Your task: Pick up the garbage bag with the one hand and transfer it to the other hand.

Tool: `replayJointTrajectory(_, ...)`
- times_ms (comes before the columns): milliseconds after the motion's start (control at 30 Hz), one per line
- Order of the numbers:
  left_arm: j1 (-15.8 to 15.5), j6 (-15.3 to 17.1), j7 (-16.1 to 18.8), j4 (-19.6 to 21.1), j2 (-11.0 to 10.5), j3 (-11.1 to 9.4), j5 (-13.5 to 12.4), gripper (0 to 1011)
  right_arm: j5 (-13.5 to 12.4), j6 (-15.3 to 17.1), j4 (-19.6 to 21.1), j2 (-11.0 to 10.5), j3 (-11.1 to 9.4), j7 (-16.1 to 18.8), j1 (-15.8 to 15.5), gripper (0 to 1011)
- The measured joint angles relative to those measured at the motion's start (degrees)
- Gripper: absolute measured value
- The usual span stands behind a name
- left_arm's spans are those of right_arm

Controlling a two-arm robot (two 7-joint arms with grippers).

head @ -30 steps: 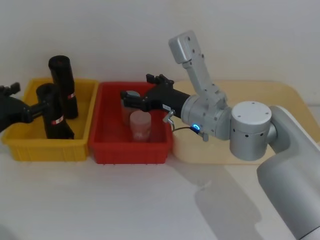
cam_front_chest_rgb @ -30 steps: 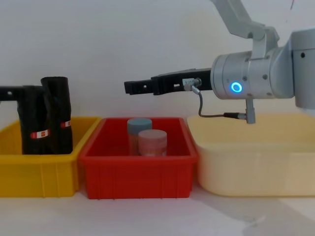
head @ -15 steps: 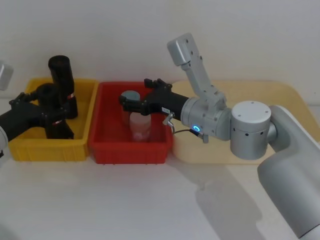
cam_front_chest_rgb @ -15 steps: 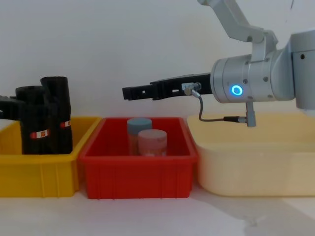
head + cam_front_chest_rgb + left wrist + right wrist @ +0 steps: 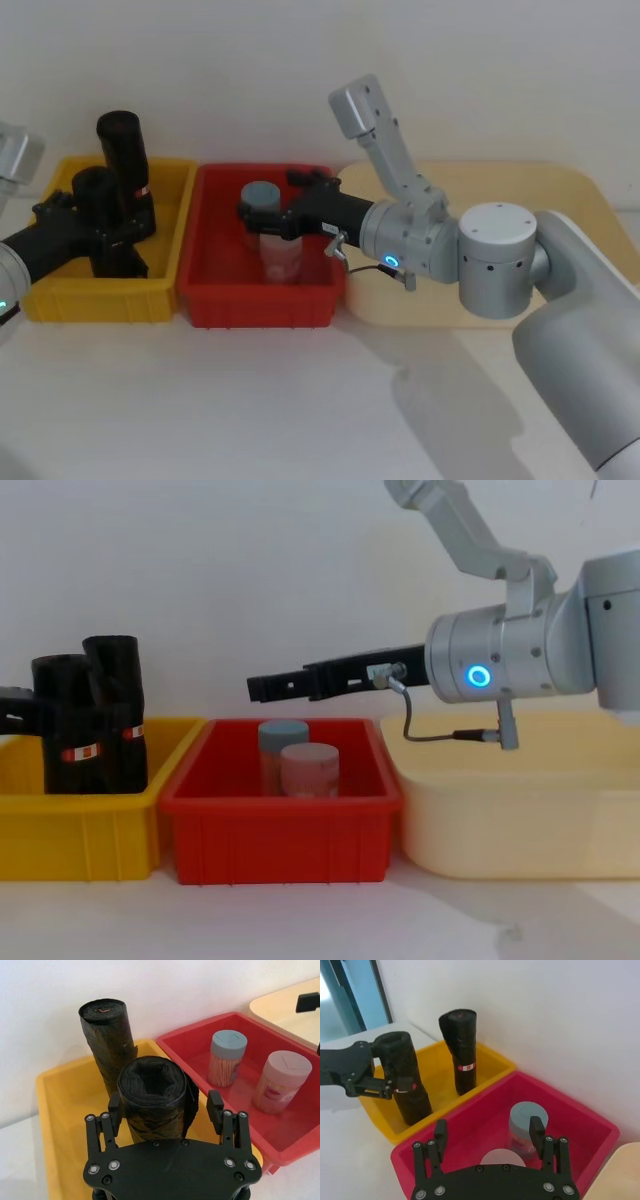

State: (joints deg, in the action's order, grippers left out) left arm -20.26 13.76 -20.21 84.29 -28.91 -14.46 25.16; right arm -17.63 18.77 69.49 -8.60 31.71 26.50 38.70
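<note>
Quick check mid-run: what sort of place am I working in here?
Likely a robot test bench, not a home: plain white wall, white tabletop, and a yellow plastic bin, red plastic bin and cream plastic tray lined up.

Second roll (image 5: 122, 160) just behind garbage bag (image 5: 103, 215) at 1 o'clock in head view; flanks taken by spread left gripper (image 5: 165, 1105) fingers; low yellow bin (image 5: 100, 300) wall all round. Straight up: open. Toward 3 o'clock, clear air above red bin (image 5: 260, 305) rim as far as right gripper (image 5: 247, 212), over jars (image 5: 308, 770).
</note>
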Motion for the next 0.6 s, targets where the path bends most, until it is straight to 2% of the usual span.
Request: replayJointTrajectory(600,-0.7,-0.1,-0.1,-1.0,0.4,-0.6,-0.5,1001,0.2,0.3,-7.6,1.2,2.7,2.0,3.2,1001)
